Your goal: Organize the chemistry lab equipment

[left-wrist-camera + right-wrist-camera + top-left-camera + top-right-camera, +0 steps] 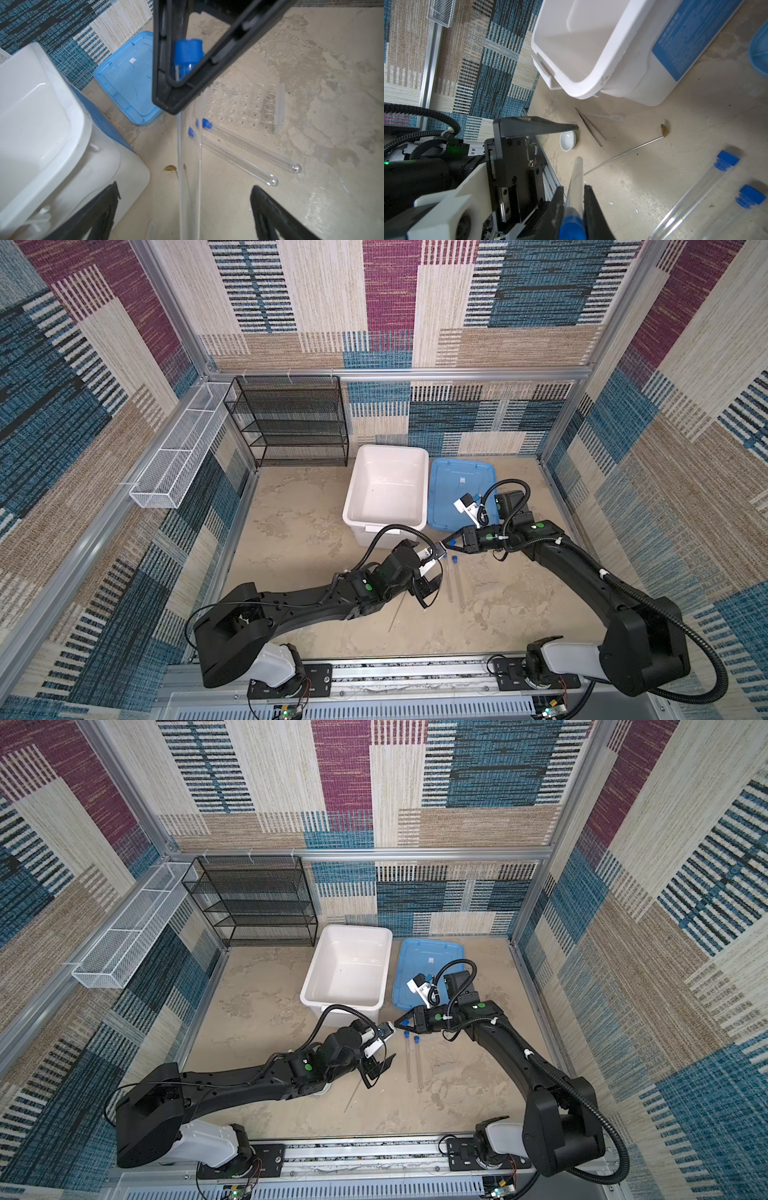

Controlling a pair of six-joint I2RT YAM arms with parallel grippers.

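My right gripper [574,188] is shut on a clear blue-capped tube [576,176], just below its cap. In the left wrist view this tube [189,166] runs between the jaws of my left gripper [185,186], which stand wide open and clear of it. In both top views the grippers [430,587] [446,545] meet in front of the tub. Two more capped tubes [449,580] [458,585] lie side by side on the table. The clear tube rack [245,104] lies beyond them. Tweezers [591,128], dropper [608,117], spoon-tipped rod [623,153] and white dish [568,141] lie by the tub.
The open white tub [386,489] stands mid-table with its blue lid [453,485] flat beside it, under my right arm. A black wire-mesh shelf [291,423] stands at the back left. A white mesh basket [174,456] hangs on the left wall.
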